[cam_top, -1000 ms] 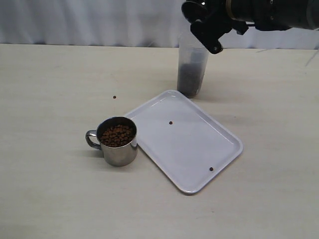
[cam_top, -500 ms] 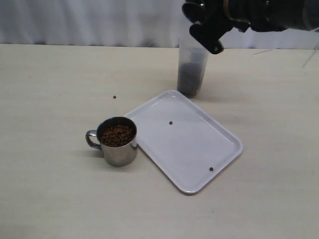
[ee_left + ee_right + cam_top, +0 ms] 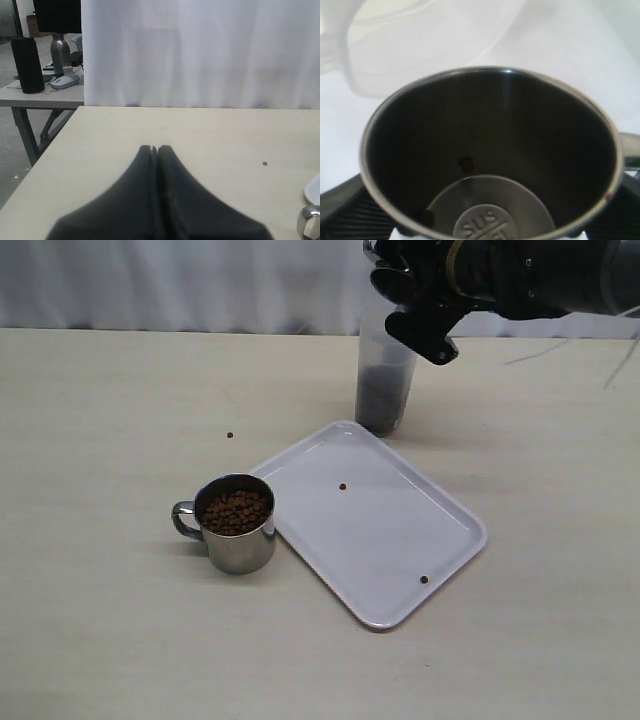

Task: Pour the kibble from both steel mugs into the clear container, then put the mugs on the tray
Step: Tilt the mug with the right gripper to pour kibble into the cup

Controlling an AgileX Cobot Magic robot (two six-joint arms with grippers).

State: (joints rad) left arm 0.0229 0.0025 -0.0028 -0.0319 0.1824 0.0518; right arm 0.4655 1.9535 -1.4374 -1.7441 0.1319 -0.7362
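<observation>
My right gripper (image 3: 420, 308) hangs over the clear container (image 3: 384, 380) at the back of the table, shut on a steel mug (image 3: 490, 145). The right wrist view looks into that mug: dark inside, bare bottom, two stray pellets (image 3: 465, 162) left in it. The container's rim (image 3: 420, 40) lies just beyond its lip. Dark kibble (image 3: 381, 402) fills the container's lower part. The other steel mug (image 3: 237, 527) stands full of kibble (image 3: 236, 511) on the table, touching the white tray (image 3: 385, 540) at its left edge. My left gripper (image 3: 155, 149) is shut and empty, well above the table.
Two loose pellets lie on the tray (image 3: 343, 486), (image 3: 424, 580) and one on the table (image 3: 230, 435). A white curtain backs the table. The left wrist view catches the standing mug's handle (image 3: 310, 220) and the table's far-left edge beside another desk (image 3: 40, 95).
My right gripper has turned and shifted slightly right and down over the container with the mug. The mug on the table and the tray have not moved.
</observation>
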